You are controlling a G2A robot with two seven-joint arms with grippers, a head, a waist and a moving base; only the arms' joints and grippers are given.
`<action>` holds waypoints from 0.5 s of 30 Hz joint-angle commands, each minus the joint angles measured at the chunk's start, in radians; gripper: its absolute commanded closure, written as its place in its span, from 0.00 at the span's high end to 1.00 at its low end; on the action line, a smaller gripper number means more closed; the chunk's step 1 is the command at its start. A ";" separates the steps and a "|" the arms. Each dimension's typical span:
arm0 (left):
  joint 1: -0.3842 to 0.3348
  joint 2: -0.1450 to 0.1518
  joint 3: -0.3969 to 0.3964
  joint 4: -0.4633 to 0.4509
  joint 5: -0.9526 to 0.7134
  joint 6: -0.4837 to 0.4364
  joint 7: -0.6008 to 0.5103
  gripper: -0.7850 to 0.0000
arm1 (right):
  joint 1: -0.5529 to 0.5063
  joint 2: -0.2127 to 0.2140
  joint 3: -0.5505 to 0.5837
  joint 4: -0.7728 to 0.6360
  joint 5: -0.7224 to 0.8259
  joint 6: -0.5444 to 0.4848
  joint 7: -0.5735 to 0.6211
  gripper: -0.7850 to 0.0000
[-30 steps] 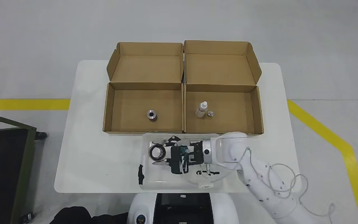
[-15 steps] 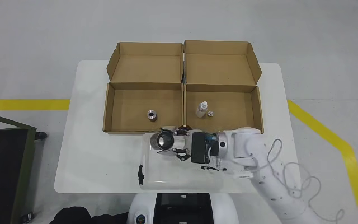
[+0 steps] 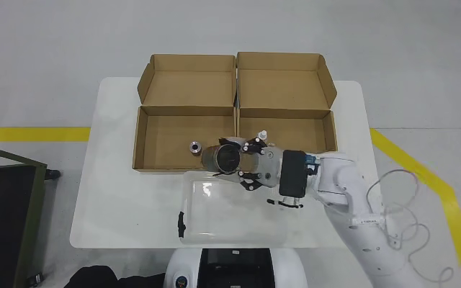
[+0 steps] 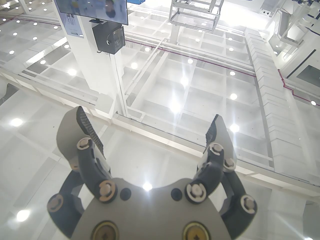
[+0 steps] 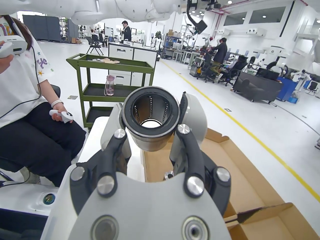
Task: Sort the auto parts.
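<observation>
My right gripper (image 3: 232, 158) is shut on a grey cylindrical linear bearing (image 3: 228, 156) with a black-rimmed bore. It holds the bearing above the front wall of the left cardboard box (image 3: 162, 140), near the divide between the two boxes. In the right wrist view the bearing (image 5: 150, 122) sits between both fingers (image 5: 192, 118), bore toward the camera. A small metal ring part (image 3: 194, 147) lies in the left box. A small white part (image 3: 263, 135) lies in the right box (image 3: 310, 140). My left gripper (image 4: 150, 128) is open, holds nothing and points at the ceiling.
A clear plastic tray (image 3: 230, 212) lies on the white table (image 3: 115, 194) in front of the boxes, a black piece (image 3: 181, 224) at its left edge. Both boxes' lids (image 3: 189, 86) stand open at the back. A green cart (image 5: 110, 86) stands beyond the table.
The right gripper has lifted the bearing out of the clear tray and carried it back to the boxes' front edge, tilting the bore toward the wrist camera.
</observation>
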 commanded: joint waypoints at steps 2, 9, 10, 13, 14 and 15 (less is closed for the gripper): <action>0.000 0.000 0.000 0.000 0.000 0.000 0.000 1.00 | 0.012 0.001 0.018 -0.015 -0.002 0.013 -0.016 0.00; 0.000 0.000 0.000 0.000 0.000 0.000 0.000 1.00 | 0.028 0.001 0.049 -0.025 -0.008 0.040 -0.075 0.00; 0.000 0.000 0.000 0.000 0.000 0.000 0.000 1.00 | 0.030 0.001 0.053 -0.026 -0.009 0.044 -0.082 0.00; 0.000 0.000 0.000 0.000 0.000 0.000 0.000 1.00 | 0.035 0.001 0.063 -0.029 -0.005 0.052 -0.100 0.00; 0.000 0.000 0.000 0.000 0.000 0.000 0.000 1.00 | 0.037 0.001 0.067 -0.030 -0.005 0.055 -0.106 0.00; 0.000 0.000 0.000 0.000 0.000 0.000 0.000 1.00 | 0.038 0.001 0.071 -0.033 -0.005 0.058 -0.112 0.00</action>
